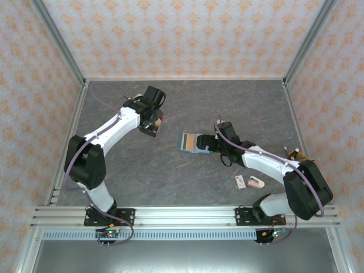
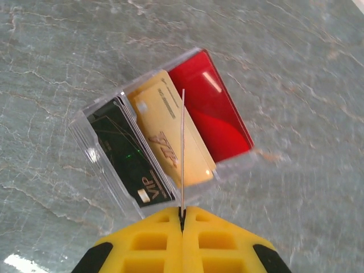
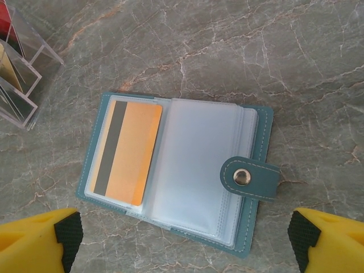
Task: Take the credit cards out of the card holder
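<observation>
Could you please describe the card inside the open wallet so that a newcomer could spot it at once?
Near the middle of the grey marbled table lies an open teal-blue folding wallet with clear plastic sleeves. Its sleeve opposite the snap tab holds a thin orange plastic card with a dark stripe along one long side; the neighbouring sleeves look pale and blank.

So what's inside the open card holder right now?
An orange card with a dark stripe lies in the left half of the card holder. The top clear sleeve looks empty; sleeves beneath are covered.
</observation>
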